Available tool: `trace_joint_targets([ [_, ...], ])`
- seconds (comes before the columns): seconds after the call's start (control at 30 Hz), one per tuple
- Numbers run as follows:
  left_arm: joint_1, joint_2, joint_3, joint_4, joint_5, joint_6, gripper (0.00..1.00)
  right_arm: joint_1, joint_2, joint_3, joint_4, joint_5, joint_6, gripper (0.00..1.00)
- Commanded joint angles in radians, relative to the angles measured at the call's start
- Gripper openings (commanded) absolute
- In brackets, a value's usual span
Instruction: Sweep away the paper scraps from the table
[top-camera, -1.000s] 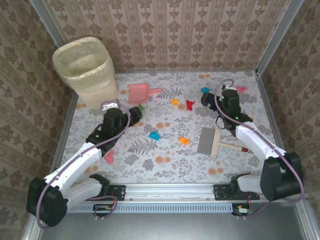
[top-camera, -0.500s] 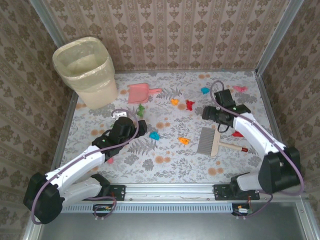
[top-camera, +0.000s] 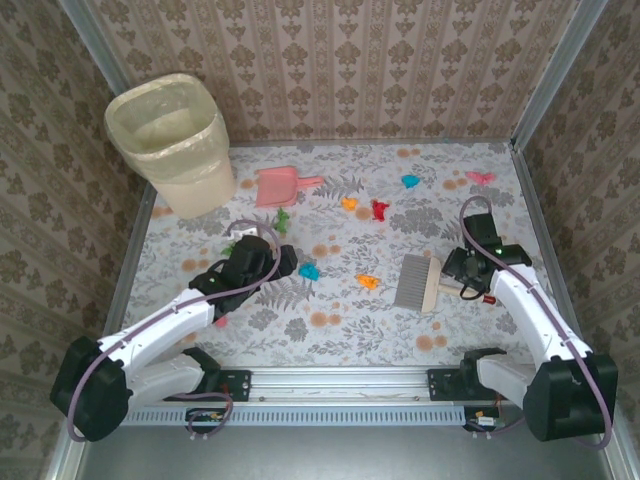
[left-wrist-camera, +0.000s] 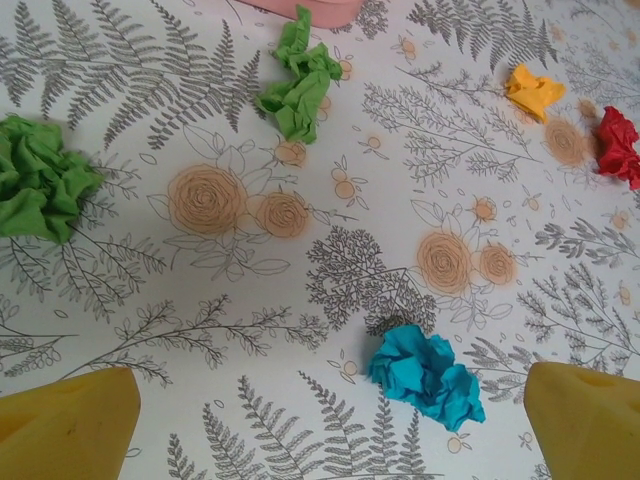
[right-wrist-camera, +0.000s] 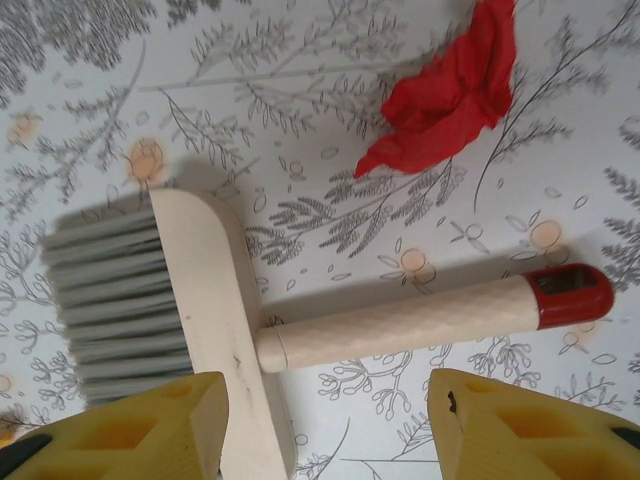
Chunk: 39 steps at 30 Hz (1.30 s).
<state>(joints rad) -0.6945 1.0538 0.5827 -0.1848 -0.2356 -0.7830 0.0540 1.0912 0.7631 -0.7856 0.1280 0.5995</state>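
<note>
Now that your right gripper (right-wrist-camera: 335, 420) has swung back over the brush (right-wrist-camera: 215, 290), jaws hover above its handle unclenched; left gripper (left-wrist-camera: 330, 430) gapes; scraps (left-wrist-camera: 425, 378) await sweeping.

- The table (top-camera: 280, 340) wears a white cloth printed with grey fern leaves and orange dots.
- The paper scraps (left-wrist-camera: 425, 375) are bright: blue beside the left arm, a green scrap (left-wrist-camera: 300, 85), an orange scrap (left-wrist-camera: 535, 90), a red scrap (right-wrist-camera: 450, 90) and a pink scrap (top-camera: 480, 178).
- The brush (right-wrist-camera: 225, 290) has a pale wooden head and handle, grey bristles and a dark red handle tip.
- The dustpan (top-camera: 278, 185) is pink.
- The bin (top-camera: 175, 140) is cream with a pale yellowish liner.
- The walls (top-camera: 350, 70) carry a brown damask pattern in stripes.
- The left gripper (left-wrist-camera: 330, 420) and right gripper (right-wrist-camera: 330, 420) have yellow fingers (left-wrist-camera: 70, 425).
- The left arm (top-camera: 160, 330) and right arm (top-camera: 530, 310) are white with black joints and mauve cables.
</note>
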Motion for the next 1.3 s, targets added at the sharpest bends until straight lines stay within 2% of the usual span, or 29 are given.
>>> trace_joint_targets([
  [0.0,-0.005,0.0,0.016,-0.015,0.031,-0.018,1.0,0.0,0.048,-0.02,-0.001,-0.067,0.0,0.57],
  [0.17,-0.005,-0.008,0.014,-0.015,0.03,-0.017,1.0,0.007,0.15,-0.001,0.06,-0.135,-0.017,0.54],
  [0.47,-0.006,-0.015,0.014,-0.019,0.022,-0.013,1.0,0.012,0.258,0.016,0.066,-0.012,-0.018,0.38],
  [0.8,-0.005,-0.012,0.013,-0.017,0.027,-0.011,1.0,0.022,0.29,0.011,0.04,0.049,-0.039,0.37],
  [1.27,-0.004,0.0,0.017,-0.015,0.03,-0.009,1.0,0.108,0.322,0.021,-0.004,0.11,-0.045,0.4],
])
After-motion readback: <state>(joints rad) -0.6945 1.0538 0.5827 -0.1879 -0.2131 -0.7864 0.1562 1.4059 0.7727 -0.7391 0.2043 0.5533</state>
